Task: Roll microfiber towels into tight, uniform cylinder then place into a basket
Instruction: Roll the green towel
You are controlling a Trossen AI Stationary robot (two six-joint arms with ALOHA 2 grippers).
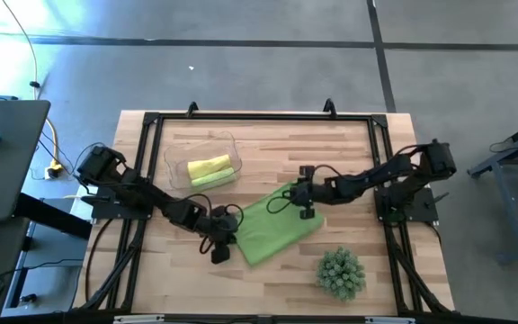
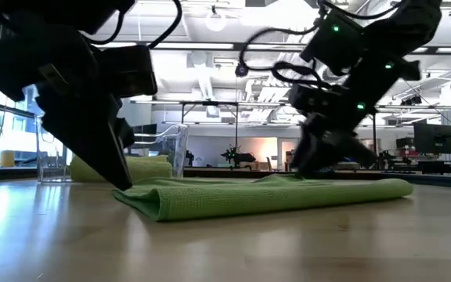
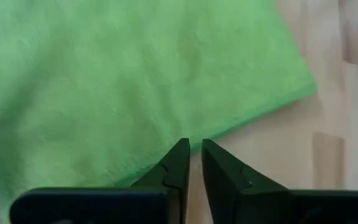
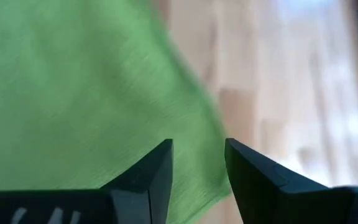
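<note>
Basket (image 1: 203,149) at counter (image 1: 367,180) rear left, holding a yellow and a lime rolled towel (image 1: 212,170). Left tool (image 3: 191,152) at the spread lime towel (image 1: 277,225) near edge, fingers a narrow slit apart, possibly pinching nothing. Right tool (image 4: 197,155) over the far edge, parted, most likely gripping it. Spiky plant (image 1: 341,273) front right.

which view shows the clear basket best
The high view: the basket shows whole from above, near the table's far left, with two rolled towels inside, one yellow and one lime green. The low view shows only its clear wall and a rolled towel behind the left arm. Neither wrist view shows it.
</note>
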